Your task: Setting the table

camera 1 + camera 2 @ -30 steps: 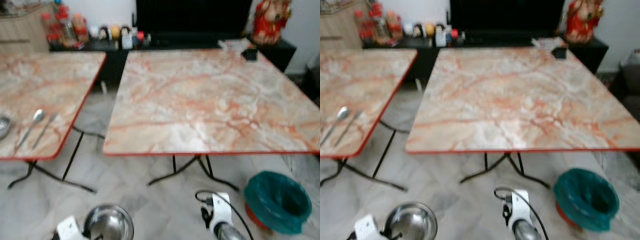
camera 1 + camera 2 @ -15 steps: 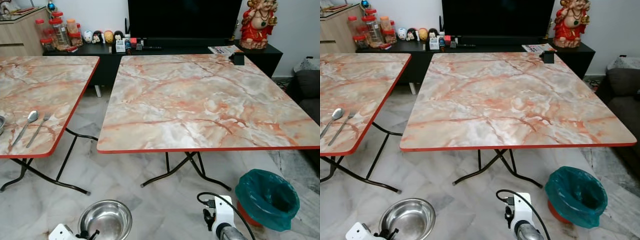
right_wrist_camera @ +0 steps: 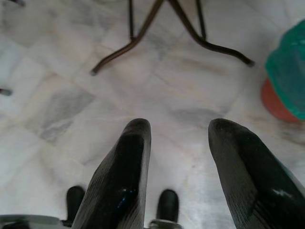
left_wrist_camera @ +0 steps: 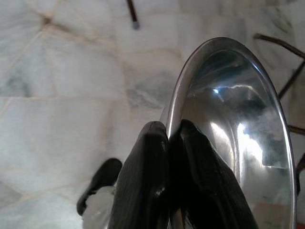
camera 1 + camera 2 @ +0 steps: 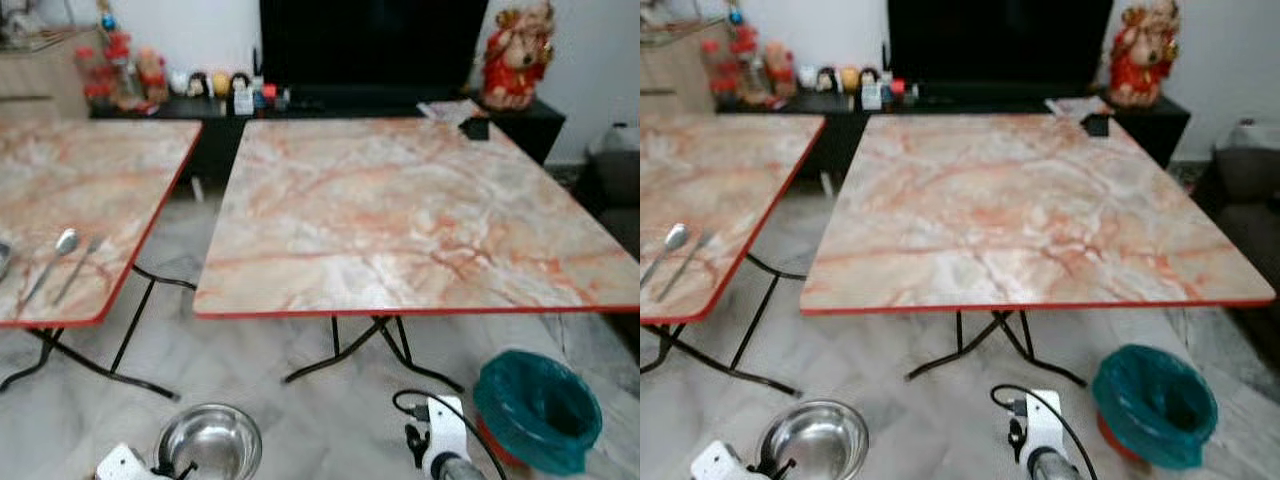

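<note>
- Steel bowl (image 5: 209, 442) low at near left above floor, left gripper (image 4: 174, 143) clenched on its rim, clear in left wrist view.
- Right gripper (image 3: 178, 138) fingers spread, nothing between, over floor.
- Two marble tables (image 5: 410, 210); left one holds one spoon (image 5: 50, 262), one fork (image 5: 78, 268).
- One green-lined bin (image 5: 538, 408) near right.

Even indoor light; head views motion-blurred; glare streaks inside steel bowl (image 4: 238, 129); near fingers (image 3: 121, 181) soft.

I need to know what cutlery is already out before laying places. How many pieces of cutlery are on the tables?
2, both on the left table near its front edge: a spoon and, just right of it, a fork. More may lie past the picture's left edge.
</note>
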`<state>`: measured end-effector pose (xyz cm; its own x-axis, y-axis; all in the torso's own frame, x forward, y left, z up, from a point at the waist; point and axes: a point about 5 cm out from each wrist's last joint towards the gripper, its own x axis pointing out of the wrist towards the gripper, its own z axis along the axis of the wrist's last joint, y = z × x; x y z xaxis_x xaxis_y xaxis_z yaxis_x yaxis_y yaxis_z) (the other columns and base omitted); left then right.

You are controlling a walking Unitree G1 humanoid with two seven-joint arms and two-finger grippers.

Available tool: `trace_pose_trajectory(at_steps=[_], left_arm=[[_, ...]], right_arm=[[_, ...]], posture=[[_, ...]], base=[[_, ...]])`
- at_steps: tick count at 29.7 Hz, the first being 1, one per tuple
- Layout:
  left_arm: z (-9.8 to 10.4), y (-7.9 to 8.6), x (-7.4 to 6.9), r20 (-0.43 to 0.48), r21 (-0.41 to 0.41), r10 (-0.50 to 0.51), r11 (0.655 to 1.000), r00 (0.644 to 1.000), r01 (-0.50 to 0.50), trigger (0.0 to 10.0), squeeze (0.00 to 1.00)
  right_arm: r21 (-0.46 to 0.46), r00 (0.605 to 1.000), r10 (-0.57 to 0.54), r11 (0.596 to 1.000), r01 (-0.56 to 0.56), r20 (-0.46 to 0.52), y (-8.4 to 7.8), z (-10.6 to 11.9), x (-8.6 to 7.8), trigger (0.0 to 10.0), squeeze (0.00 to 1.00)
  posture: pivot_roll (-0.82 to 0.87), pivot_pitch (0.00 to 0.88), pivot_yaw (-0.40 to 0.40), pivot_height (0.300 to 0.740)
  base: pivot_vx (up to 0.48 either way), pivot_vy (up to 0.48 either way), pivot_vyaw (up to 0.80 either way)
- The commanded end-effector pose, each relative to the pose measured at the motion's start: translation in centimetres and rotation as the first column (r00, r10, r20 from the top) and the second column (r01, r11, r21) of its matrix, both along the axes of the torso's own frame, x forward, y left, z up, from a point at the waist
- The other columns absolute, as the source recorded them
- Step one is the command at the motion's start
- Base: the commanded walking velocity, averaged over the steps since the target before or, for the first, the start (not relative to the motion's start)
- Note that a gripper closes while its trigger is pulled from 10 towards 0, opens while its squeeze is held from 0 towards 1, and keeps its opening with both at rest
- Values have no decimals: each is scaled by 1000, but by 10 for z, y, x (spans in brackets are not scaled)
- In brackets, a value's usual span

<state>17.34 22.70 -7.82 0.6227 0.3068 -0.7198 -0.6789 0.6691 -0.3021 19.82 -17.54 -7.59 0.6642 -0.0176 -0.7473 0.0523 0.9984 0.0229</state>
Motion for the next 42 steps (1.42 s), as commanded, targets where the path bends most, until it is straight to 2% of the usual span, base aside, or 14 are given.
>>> trace_pose_trajectory(at_steps=[1, 14, 18, 23, 42], left_arm=[[0, -1, 2, -7, 9, -28, 1000, 1000, 28, 10000, 0], [0, -2, 2, -14, 15, -47, 999, 999, 47, 10000, 0], [-1, -5, 2, -22, 11, -77, 997, 997, 77, 10000, 0], [-2, -2, -3, -30, 14, -49, 999, 998, 50, 10000, 0], [-6, 2, -15, -83, 48, -65, 996, 994, 69, 10000, 0]], right_arm=[[-3, 1000, 11, 1000, -11, 15, 2, 3, 5, 10000, 0], [-3, 1000, 7, 1000, -7, 9, 1, 2, 4, 10000, 0], [-2, 1000, 2, 1000, -2, 5, 1, 2, 4, 10000, 0], [-1, 1000, 1, 1000, -1, 0, 1, 1, 3, 10000, 0], [9, 1000, 2, 1000, -2, -11, 3, 0, 1, 10000, 0]], posture=[[51, 0, -11, 740], [45, 0, -11, 740], [46, 0, -12, 740], [48, 0, -14, 740], [50, 0, -12, 740]], base=[[442, 0, 0], [433, 0, 127], [0, 0, 0], [0, 0, 0], [0, 0, 0]])
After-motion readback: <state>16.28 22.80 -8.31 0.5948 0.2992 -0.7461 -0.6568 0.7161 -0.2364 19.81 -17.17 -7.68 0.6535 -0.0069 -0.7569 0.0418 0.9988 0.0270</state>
